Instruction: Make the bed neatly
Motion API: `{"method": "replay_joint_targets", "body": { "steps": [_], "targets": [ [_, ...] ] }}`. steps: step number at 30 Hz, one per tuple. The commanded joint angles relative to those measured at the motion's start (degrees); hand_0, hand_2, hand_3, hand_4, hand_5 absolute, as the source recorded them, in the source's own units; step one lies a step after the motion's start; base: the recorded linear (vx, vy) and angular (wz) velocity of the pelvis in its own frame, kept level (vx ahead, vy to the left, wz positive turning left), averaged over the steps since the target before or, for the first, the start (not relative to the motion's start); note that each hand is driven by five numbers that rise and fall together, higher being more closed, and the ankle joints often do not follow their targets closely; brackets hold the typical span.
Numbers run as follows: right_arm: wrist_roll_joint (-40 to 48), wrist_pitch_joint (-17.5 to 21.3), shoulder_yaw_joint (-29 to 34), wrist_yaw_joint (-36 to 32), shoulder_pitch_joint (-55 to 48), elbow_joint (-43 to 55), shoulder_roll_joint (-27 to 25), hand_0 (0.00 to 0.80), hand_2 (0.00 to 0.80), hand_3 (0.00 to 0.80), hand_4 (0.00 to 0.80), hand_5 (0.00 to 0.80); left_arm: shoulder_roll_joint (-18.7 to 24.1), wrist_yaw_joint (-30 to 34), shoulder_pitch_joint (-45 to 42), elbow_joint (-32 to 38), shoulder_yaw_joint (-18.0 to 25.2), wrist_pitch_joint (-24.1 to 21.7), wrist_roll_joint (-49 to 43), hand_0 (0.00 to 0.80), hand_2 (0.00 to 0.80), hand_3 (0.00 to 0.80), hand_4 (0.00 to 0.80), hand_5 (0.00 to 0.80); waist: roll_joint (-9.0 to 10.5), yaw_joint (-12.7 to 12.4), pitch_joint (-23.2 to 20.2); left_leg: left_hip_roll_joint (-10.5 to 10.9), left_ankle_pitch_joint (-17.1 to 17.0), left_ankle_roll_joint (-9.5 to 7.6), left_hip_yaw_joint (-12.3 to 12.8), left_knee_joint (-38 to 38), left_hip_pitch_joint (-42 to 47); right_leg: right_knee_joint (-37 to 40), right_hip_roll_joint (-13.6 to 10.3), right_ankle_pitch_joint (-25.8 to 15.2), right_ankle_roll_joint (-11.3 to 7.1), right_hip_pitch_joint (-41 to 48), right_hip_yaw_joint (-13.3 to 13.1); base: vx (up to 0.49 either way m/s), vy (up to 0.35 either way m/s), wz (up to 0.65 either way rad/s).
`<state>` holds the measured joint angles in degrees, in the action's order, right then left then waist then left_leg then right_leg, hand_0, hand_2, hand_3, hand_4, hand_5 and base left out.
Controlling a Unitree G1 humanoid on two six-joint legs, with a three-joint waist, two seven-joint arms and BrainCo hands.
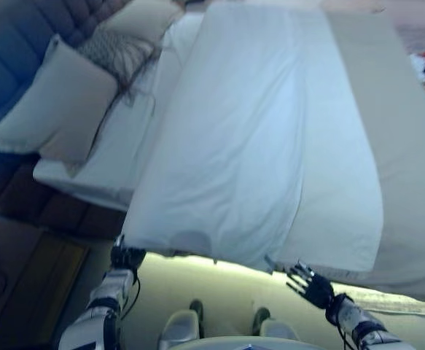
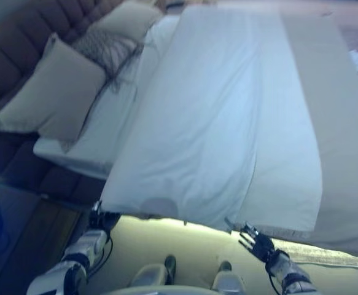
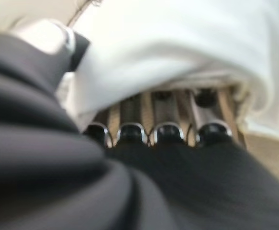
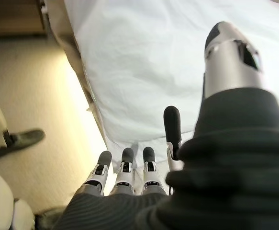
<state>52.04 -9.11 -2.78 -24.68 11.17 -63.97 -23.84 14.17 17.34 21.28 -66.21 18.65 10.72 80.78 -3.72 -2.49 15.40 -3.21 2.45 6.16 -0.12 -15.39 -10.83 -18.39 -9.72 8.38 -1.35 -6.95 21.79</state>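
Bedding lay spread over the bed (image 1: 409,146): a white duvet (image 1: 248,138) with its near corner gripped in the left hand (image 1: 127,257); the right hand (image 1: 313,286) hung released beside the duvet's edge; pillows (image 1: 52,109) rested against the headboard.

No text, label, number or sign could be read anywhere. The white duvet (image 1: 248,146) appeared plain, though the views were soft.

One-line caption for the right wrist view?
Right hand, fingers straight, hovers at the hanging edge of the white duvet.
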Motion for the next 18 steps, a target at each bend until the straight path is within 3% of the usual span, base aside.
{"method": "replay_joint_targets", "body": {
  "steps": [1,6,7,9,10,18],
  "targets": [
    [4.1,1.4,0.3,0.1,3.1,4.7,1.8,0.0,0.0,0.0,0.0,0.0,8.8,-3.2,-11.5,0.6,1.3,-6.0,5.7,0.8,0.8,0.8,0.8,0.8,3.89,-4.8,6.0,0.2,4.9,-4.34,2.3,-12.9,-7.2,-13.3,-5.5,0.7,-1.63,-7.5,-5.2,-0.17,0.052,0.23],
    [7.6,1.0,0.6,1.7,6.6,8.0,-1.0,0.0,0.0,0.0,0.0,0.0,8.8,-4.8,-7.7,2.8,-1.3,-7.2,8.8,0.8,0.8,0.8,0.8,0.8,3.62,-2.0,8.3,0.2,7.6,-5.17,3.7,-22.1,-16.7,-23.4,-6.2,2.8,-1.1,-19.2,-9.2,-0.186,0.093,-0.04],
    [8.2,0.8,1.0,1.9,7.2,8.3,-1.5,0.0,0.0,0.0,0.0,0.0,8.4,-4.7,-7.5,3.1,-1.7,-7.7,9.3,0.8,0.8,0.8,0.8,0.8,3.45,-1.4,8.4,0.1,9.6,-4.81,3.4,-23.8,-17.7,-25.4,-5.8,4.6,-1.51,-20.7,-10.5,-0.179,0.123,-0.12],
    [8.9,0.9,2.0,1.7,7.7,7.3,-2.2,0.0,0.0,0.0,0.0,0.0,7.3,-5.2,-7.3,3.7,-2.2,-8.8,9.9,0.8,0.8,0.8,0.8,0.8,2.98,-0.6,8.8,-0.6,9.2,-5.17,4.3,-26.1,-20.8,-27.8,-5.8,4.3,-0.66,-24.4,-11.2,-0.114,0.099,-0.11],
    [9.0,1.1,2.8,1.3,7.7,6.4,-2.4,0.0,0.0,0.0,0.0,0.0,6.8,-5.6,-7.2,3.8,-2.2,-9.1,9.8,0.8,0.8,0.8,0.8,0.8,2.83,-0.2,8.8,-0.6,11.4,-4.85,3.9,-28.1,-21.6,-29.9,-5.4,6.3,-1.15,-25.5,-12.5,-0.004,0.073,-0.07],
    [10.9,0.6,4.9,-1.4,7.9,3.2,-7.6,0.0,0.0,0.0,0.0,0.0,7.3,-6.9,-6.0,3.1,-2.3,-9.6,12.9,0.8,0.8,0.8,0.8,0.8,2.42,1.4,9.4,-2.5,15.2,-5.01,2.9,-39.7,-32.6,-40.2,-4.9,9.4,-0.05,-37.7,-16.0,-0.083,0.061,-0.11]
  ]
}}
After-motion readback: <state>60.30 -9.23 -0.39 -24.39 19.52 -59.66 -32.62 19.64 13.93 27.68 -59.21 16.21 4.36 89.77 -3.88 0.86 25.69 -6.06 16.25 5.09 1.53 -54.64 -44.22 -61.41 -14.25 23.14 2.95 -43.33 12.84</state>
